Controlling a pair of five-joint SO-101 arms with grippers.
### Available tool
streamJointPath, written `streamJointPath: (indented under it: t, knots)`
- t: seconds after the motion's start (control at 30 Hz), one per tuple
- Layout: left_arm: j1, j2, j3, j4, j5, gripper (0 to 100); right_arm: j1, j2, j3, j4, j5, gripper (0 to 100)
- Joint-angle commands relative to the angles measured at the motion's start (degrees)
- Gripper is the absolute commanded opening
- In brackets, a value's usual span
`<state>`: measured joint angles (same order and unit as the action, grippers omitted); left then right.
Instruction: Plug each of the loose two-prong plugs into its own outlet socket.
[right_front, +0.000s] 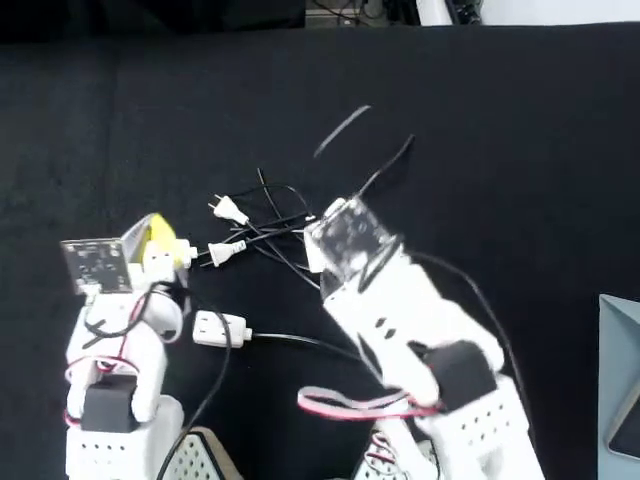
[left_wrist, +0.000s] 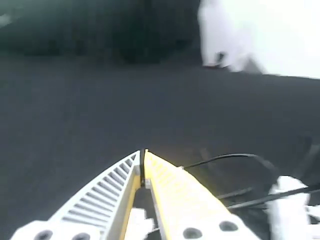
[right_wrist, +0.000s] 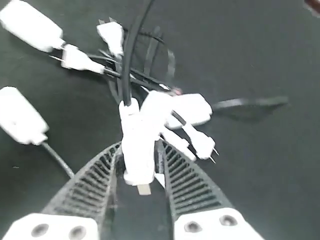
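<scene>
My right gripper (right_wrist: 141, 150) is shut on a white two-prong plug (right_wrist: 137, 145) whose black cable runs away from the wrist; in the high view this gripper (right_front: 335, 232) hangs over the tangle of black cables (right_front: 275, 235). Two loose white plugs (right_front: 228, 210) (right_front: 225, 252) lie left of it, and another plug (right_wrist: 202, 145) sits by a white socket (right_wrist: 186, 107) close to the fingers. A further white socket (right_front: 220, 328) lies nearer the arm bases. My left gripper (left_wrist: 144, 151) is shut with its tips together, at the left of the table (right_front: 152, 238), beside a white socket (right_front: 168, 257).
The table is covered in black cloth (right_front: 500, 150). A grey object (right_front: 620, 380) sits at the right edge. Black cables (left_wrist: 235, 165) trail past the left gripper. Both white arm bases stand at the near edge.
</scene>
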<state>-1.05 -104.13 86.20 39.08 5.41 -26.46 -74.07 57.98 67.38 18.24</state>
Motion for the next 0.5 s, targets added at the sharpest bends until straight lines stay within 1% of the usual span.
streamJointPath:
  t: [0.0, 0.17, 0.33, 0.47]
  knots:
    - [6.5, -0.3, -2.4, -4.7, 0.4, 3, -5.5, -3.3, 1.1, -1.1, -0.6, 1.1]
    - [13.4, -0.3, -2.6, -8.2, 0.3, 3, -10.0, -3.3, 1.6, -1.2, -0.6, 1.1]
    - [18.5, -0.3, -2.6, -8.2, 0.3, 3, -14.0, -3.3, 1.6, -1.2, -0.6, 1.1]
    - [23.3, -0.3, -2.6, -7.9, 0.3, 3, -14.9, -3.3, 1.8, -2.9, -0.6, 1.1]
